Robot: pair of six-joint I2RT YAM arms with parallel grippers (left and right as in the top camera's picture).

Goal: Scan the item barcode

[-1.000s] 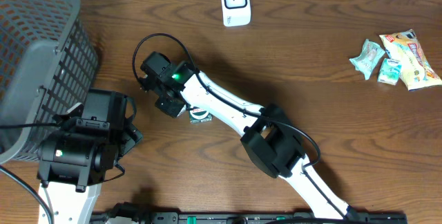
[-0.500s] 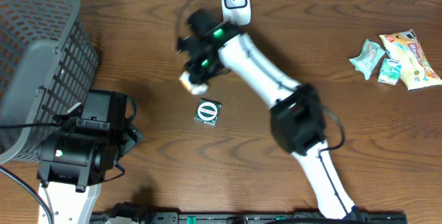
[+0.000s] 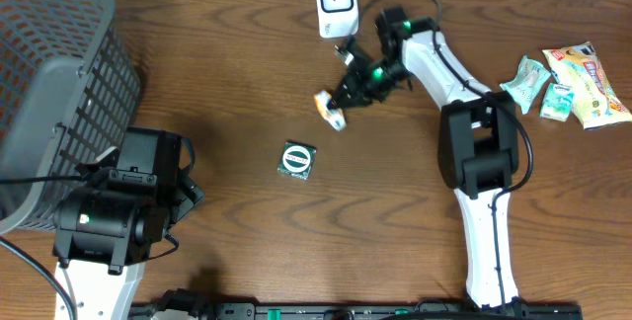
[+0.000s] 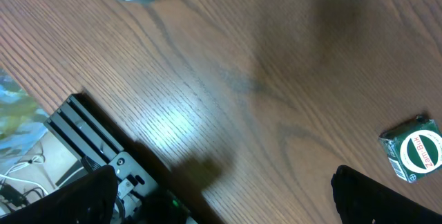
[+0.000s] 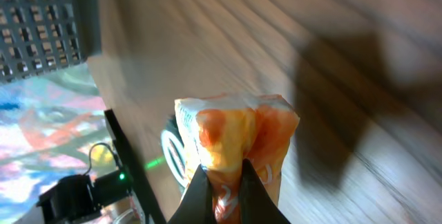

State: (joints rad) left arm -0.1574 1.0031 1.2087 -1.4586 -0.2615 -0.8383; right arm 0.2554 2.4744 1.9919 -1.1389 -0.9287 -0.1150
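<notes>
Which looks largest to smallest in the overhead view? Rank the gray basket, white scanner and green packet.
1. gray basket, by far the largest.
2. white scanner.
3. green packet, somewhat smaller than the scanner.

Grey mesh basket (image 3: 49, 73) at far left of wooden table (image 3: 197, 83). Small green packet, round label (image 3: 295, 159), flat mid-table. Snack packets (image 3: 568, 85) clustered far right, touching; perhaps four, count unclear.

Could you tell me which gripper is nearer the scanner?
Right. The right gripper, holding an orange packet, is close beside the scanner; the left gripper is by the basket.
</notes>
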